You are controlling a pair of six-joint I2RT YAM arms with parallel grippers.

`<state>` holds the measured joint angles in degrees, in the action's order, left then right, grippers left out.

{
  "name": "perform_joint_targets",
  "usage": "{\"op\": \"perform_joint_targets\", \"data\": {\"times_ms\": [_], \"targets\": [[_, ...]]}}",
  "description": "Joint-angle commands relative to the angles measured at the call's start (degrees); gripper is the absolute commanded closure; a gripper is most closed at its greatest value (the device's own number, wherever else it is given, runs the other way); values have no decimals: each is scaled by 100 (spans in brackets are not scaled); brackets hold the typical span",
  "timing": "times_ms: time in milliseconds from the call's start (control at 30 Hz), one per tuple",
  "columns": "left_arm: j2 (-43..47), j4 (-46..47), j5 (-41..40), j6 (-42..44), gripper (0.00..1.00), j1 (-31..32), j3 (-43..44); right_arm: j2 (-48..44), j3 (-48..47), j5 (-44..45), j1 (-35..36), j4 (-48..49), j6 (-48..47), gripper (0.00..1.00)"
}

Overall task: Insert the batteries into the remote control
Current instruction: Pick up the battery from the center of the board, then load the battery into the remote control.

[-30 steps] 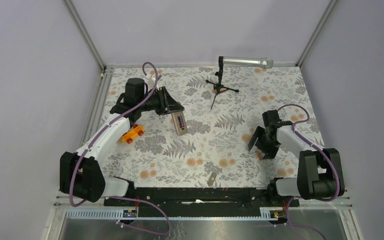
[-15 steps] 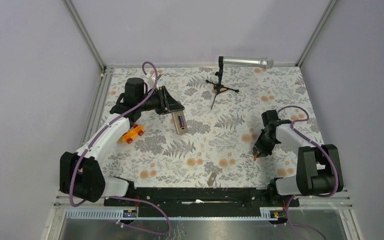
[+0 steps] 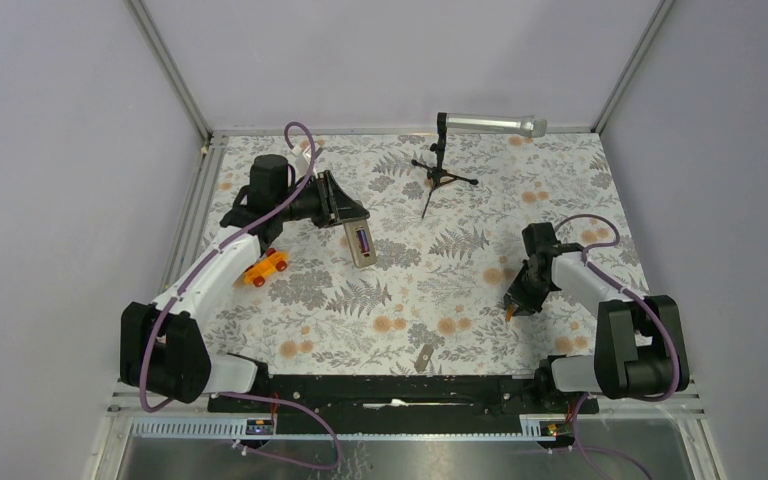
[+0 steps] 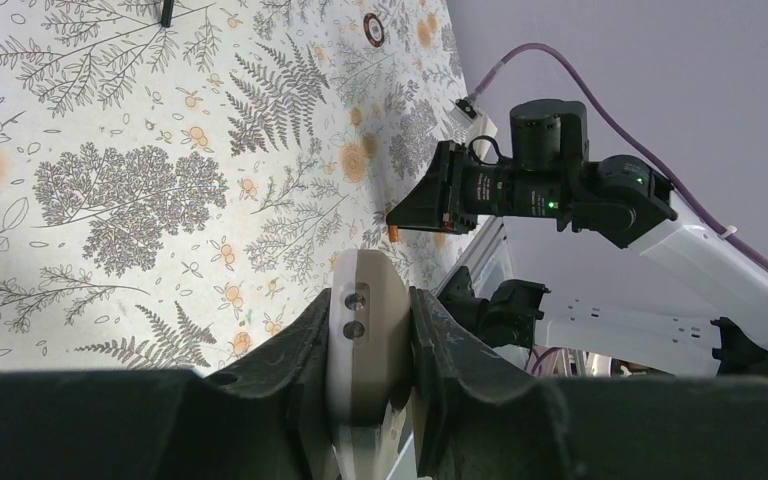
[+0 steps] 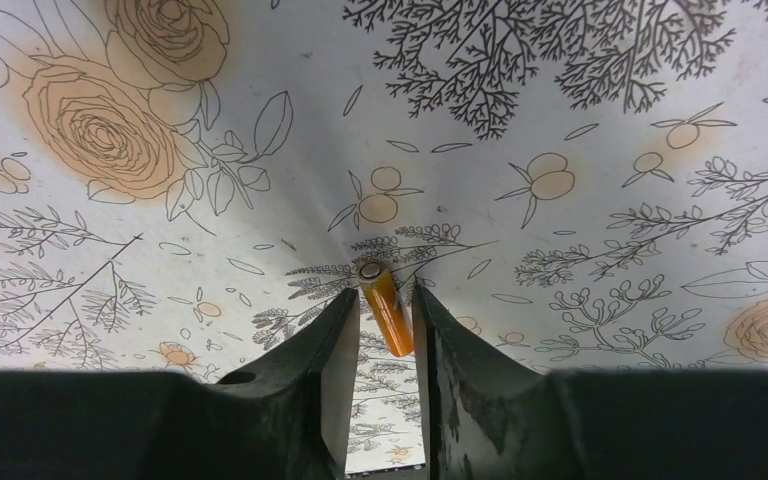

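**Only the left tool holds a thing**

An orange toy car (image 3: 265,267) with red wheels sits on the flowery desk (image 3: 410,290). It is near the left tool (image 3: 352,225), a bit to the left of it and closer to the arm bases.

The left tool is closed tight on the remote control (image 3: 364,250). It grips one end, and the rest of the remote sticks out past the tool tips. The tan back of the remote faces up. The dark blue battery (image 3: 362,242) lies in that tan hollow. In the left wrist view, the white remote (image 4: 365,340) is squeezed between the two black fingers (image 4: 295,355).

A small tan piece (image 3: 423,358) lies flat on the desk. It is well apart from both tools and close to the arm bases.

A silver microphone (image 3: 490,125) on a black stand (image 3: 443,170) is at the far edge of the desk, well past both tools.

The right tool (image 3: 516,302) points down at the desk. It is closing on the orange battery (image 3: 511,312). In the right wrist view, the orange battery (image 5: 385,305) sits a little tilted between the two fingers (image 5: 325,345), with its silver end poking out past the tips. I cannot tell if that end touches the desk. The right tool is well apart from the remote.
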<state>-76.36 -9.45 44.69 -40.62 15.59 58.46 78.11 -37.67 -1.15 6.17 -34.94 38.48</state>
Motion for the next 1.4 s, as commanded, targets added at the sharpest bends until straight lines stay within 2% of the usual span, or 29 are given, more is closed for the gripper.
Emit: {"op": "perform_joint_targets", "data": {"times_ms": [0,267,467,633,833,1167,1367], "targets": [[-50,438,194,-75,100,-39,11,-21,172,440,105,-263,133,67],[-68,447,205,-86,100,-40,45,217,192,516,498,-283,160,69],[-42,453,198,-103,100,-39,1,277,143,688,723,-295,227,86],[-48,509,248,-98,100,-39,-41,-51,-68,742,879,-131,64,94],[-156,1056,347,-497,100,102,-306,-684,-517,-185,1088,287,-191,97],[-692,1891,556,-933,100,931,-237,-998,-2090,-1844,2063,416,-458,100],[-944,2268,797,-1216,100,1164,-124,-961,-2810,-2216,2656,476,-264,98]]}}
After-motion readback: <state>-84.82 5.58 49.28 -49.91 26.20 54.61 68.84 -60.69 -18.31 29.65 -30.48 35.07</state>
